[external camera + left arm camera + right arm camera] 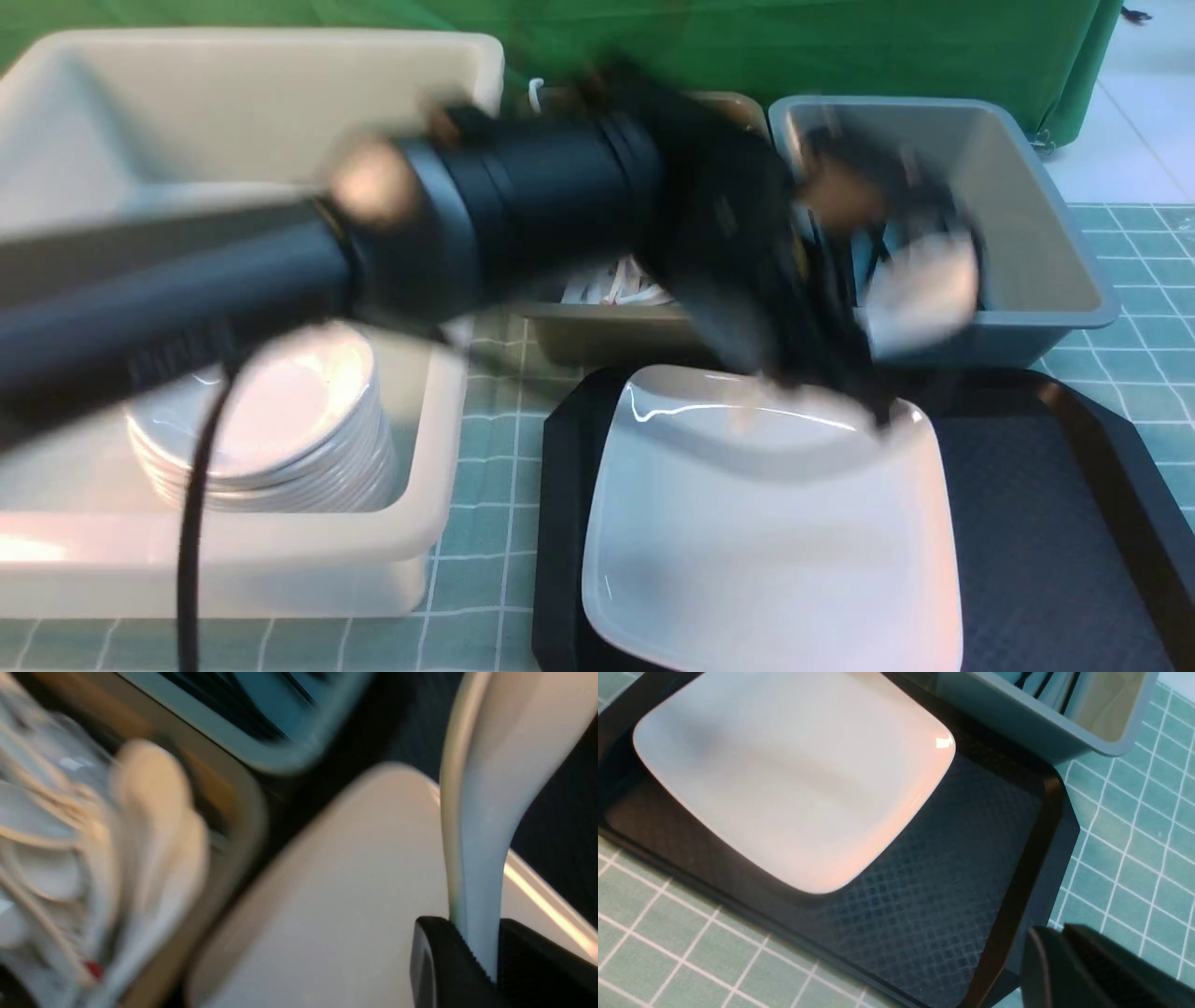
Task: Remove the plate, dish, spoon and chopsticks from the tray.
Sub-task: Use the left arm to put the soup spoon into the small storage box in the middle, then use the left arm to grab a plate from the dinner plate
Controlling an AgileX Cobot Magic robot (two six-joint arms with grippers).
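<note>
The left gripper (481,963) has its jaws clamped on the spoon (490,788) handle, bowl beyond them above the plate (336,891), likely bound for the spoon tub (243,812) alongside. The right gripper (1052,940) has its jaws together, empty, by the tray (952,868).

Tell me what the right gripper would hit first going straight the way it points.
The right gripper would probably meet the tray first, near its rim beside the plate; depth is unclear.

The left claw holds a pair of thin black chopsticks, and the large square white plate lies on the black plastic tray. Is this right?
No. The left claw holds a glossy white soup spoon, not chopsticks; the left wrist view shows it. The large square white plate does lie on the black plastic tray.
</note>
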